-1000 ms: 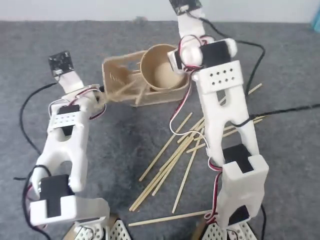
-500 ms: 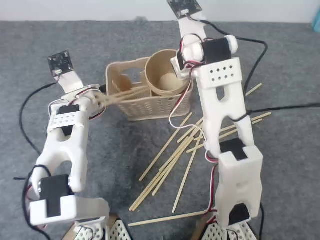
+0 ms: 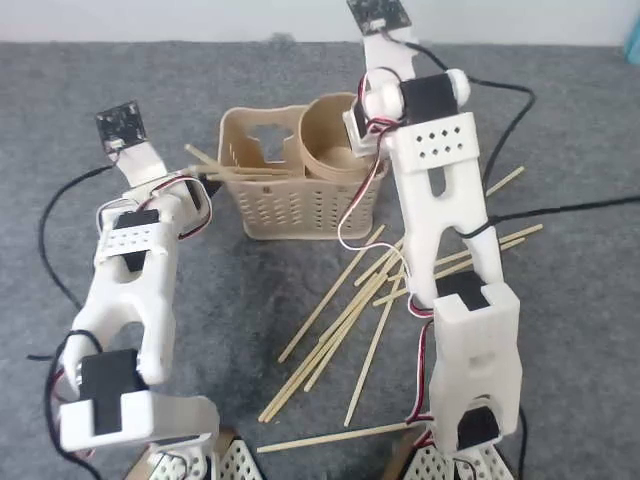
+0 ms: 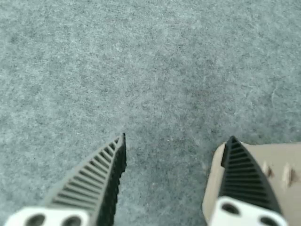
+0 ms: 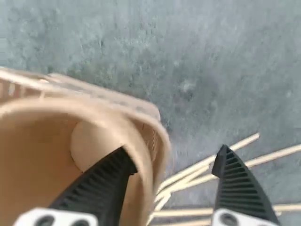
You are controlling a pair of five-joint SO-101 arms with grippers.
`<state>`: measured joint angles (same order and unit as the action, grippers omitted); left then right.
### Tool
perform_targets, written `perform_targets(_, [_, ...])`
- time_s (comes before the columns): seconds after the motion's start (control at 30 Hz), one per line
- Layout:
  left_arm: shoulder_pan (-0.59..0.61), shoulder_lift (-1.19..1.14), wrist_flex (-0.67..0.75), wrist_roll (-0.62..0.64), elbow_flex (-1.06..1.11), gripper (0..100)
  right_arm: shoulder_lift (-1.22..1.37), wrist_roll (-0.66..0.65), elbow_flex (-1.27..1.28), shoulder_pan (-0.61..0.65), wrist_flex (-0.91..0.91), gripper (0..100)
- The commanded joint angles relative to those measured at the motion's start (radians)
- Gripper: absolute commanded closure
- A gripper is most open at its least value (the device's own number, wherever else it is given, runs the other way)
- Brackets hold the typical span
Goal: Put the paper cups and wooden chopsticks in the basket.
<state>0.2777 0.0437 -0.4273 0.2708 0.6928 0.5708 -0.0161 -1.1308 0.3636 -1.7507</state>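
Note:
The beige basket (image 3: pixel 300 205) stands upright on the grey carpet. A paper cup (image 3: pixel 335 150) sits inside it at its right end. A few wooden chopsticks (image 3: pixel 232 170) rest across its rim and stick out to the left. My left gripper (image 3: pixel 200 188) is open just left of the basket, nothing between its fingers (image 4: pixel 106 183); a basket corner (image 4: pixel 287 165) lies behind one finger. My right gripper (image 5: pixel 174 155) is open astride the cup (image 5: pixel 47 141) and basket wall (image 5: pixel 141 110), one finger inside the cup, the other outside.
Several loose chopsticks (image 3: pixel 350 310) lie fanned on the carpet in front of the basket, partly under the right arm, and one (image 3: pixel 340 435) lies near the arm bases. Black cables (image 3: pixel 560 210) run off to the right.
The basket went from tilted to upright and shifted slightly right. The chopsticks that reached from my left gripper into the basket now rest on its rim, and that gripper has let go.

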Motion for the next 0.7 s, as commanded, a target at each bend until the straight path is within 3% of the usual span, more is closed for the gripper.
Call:
perform_targets(0.0, [-0.003,0.006,0.023,-0.011,-0.027,68,-0.054,0.003,-0.143,-0.004,-0.036,73.5])
perform_targets(0.3, [0.000,0.006,0.023,-0.011,-0.028,68,-0.274,0.002,-0.144,-0.038,-0.048,73.8])
perform_targets(0.67, [0.002,0.006,0.021,-0.011,-0.027,68,-0.746,0.003,0.468,-0.064,-0.045,73.8])
